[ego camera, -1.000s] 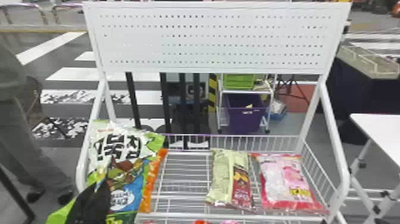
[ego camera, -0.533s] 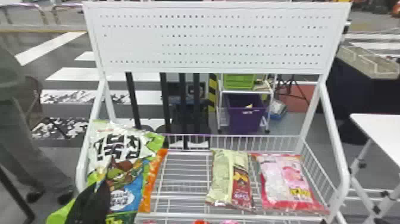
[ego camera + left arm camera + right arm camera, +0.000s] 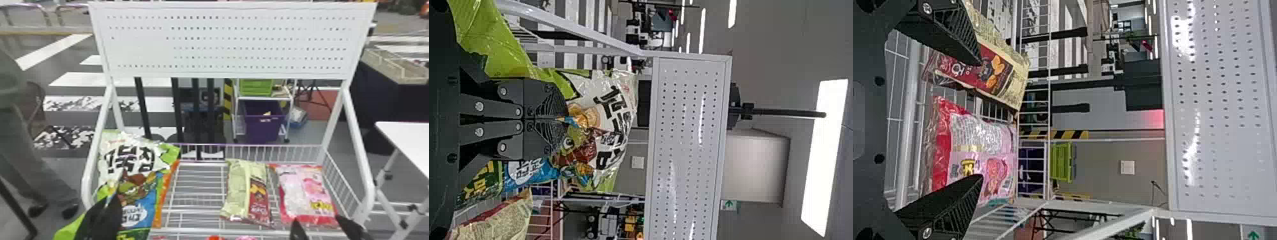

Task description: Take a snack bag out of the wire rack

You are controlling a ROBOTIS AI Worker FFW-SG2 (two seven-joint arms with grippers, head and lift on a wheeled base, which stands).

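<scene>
A big snack bag (image 3: 137, 182) is beside the left pincer (image 3: 110, 201) at the left side of the wire rack (image 3: 369, 188). The bag is white at the top, with green, brown and blue lower down, and it leans with its front turned to the robot. In the left wrist view, the two fingers are seen closed, with the bag lying past their tips. The bag's green bottom corner is poked out past the rack's left side bar. An orange strip (image 3: 166, 193) is seen along the bag's right edge, but whether it is part of another bag cannot be told. Whether the rack is touched by the big bag cannot be told.

The right pincer (image 3: 317, 219) is spread wide and empty, near the front of the rack on the right. In the right wrist view, its fingers are seen far apart, with a pink and red bag (image 3: 983, 155) lying past them.

That pink and red bag is laid on the right side of the rack's wire shelf. A cream and dark red bag (image 3: 247, 193) is laid just beside it, to its left. Bare shelf wires are seen between the cream bag and the orange strip. A white board with little holes (image 3: 229, 48) is fixed above the rack.
</scene>
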